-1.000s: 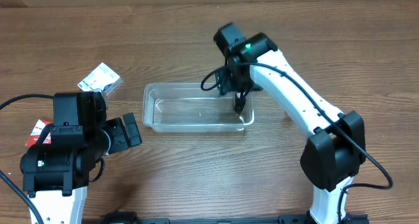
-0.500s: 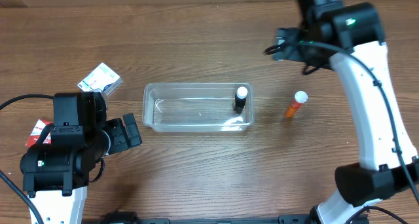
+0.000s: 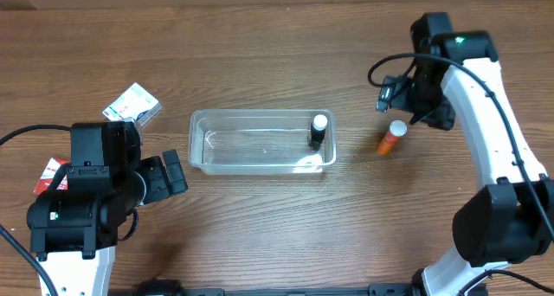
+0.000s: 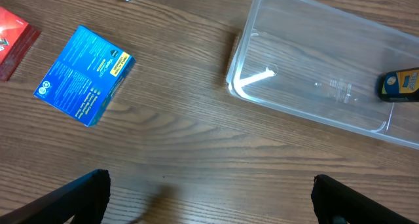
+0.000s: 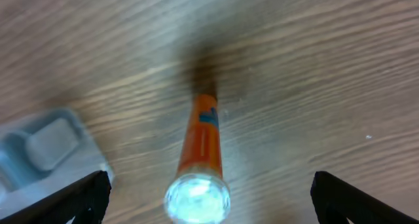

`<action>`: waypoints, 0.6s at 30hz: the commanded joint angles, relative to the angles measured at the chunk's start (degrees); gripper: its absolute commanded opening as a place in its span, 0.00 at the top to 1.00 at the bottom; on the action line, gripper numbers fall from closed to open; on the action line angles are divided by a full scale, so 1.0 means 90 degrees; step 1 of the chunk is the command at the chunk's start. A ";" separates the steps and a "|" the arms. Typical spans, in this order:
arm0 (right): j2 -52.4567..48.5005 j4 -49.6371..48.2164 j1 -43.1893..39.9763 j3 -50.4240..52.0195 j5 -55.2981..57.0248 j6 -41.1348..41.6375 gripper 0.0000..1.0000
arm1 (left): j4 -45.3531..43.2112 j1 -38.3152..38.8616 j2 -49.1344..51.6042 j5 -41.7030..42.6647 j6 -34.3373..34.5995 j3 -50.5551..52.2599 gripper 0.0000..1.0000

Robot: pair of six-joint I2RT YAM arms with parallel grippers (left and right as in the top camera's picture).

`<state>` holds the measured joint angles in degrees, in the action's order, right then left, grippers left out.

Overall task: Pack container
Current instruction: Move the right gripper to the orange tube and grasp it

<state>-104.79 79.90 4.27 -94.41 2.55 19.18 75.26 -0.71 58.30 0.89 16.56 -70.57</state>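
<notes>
The clear container (image 3: 197, 142) lies at the table's middle. A small black bottle with a white cap (image 3: 318, 131) stands inside its right end. An orange tube with a white cap (image 3: 391, 138) stands on the table to the container's right. My right gripper (image 3: 414, 112) hovers just above the tube, open and empty. In the right wrist view the tube (image 5: 204, 142) rises between the wide-spread jaws of the gripper (image 5: 209, 188). My left gripper (image 3: 171, 175) is open and empty, left of the container. The left wrist view shows the container (image 4: 243, 67) and the bottle (image 4: 400, 85).
A blue and white box (image 3: 132, 106) lies at the far left, with only its edge shown in the left wrist view. A red box (image 3: 50, 175) lies beside the left arm. The container's corner (image 5: 49, 152) shows left of the tube.
My right gripper let go of the black bottle in the container, swung up and right, and now sits over the orange tube. The left arm has not moved.
</notes>
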 commanded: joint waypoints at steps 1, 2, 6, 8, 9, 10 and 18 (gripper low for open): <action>-0.0051 -0.0294 0.0017 0.0568 -0.0083 -0.0063 0.00 | -0.0012 0.0036 0.0022 0.0019 0.0019 -0.0153 0.00; -0.0061 -0.0369 0.0017 0.0670 -0.0083 -0.0063 0.00 | -0.0010 0.0034 0.0022 0.0022 0.0019 -0.0153 0.00; -0.0080 -0.0527 0.0017 0.0801 -0.0083 -0.0143 0.06 | -0.0015 0.0034 0.0022 0.0019 0.0017 -0.0153 0.00; -0.0080 -0.0542 0.0017 0.0801 -0.0083 -0.0160 0.16 | -0.0010 0.0034 0.0022 0.0019 0.0019 -0.0153 0.00; -0.0080 -0.0539 0.0017 0.0801 -0.0083 -0.0160 0.21 | -0.0010 0.0034 0.0022 0.0022 0.0019 -0.0153 0.00; -0.0080 -0.0539 0.0017 0.0801 -0.0083 -0.0160 0.27 | -0.0010 0.0036 0.0022 0.0022 0.0019 -0.0153 0.00; -0.0080 -0.0539 0.0017 0.0801 -0.0083 -0.0160 0.55 | -0.0010 0.0034 0.0022 0.0022 0.0019 -0.0153 0.00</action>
<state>-105.41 75.22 4.25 -87.50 1.67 17.91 75.22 -0.71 58.30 0.89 16.56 -70.57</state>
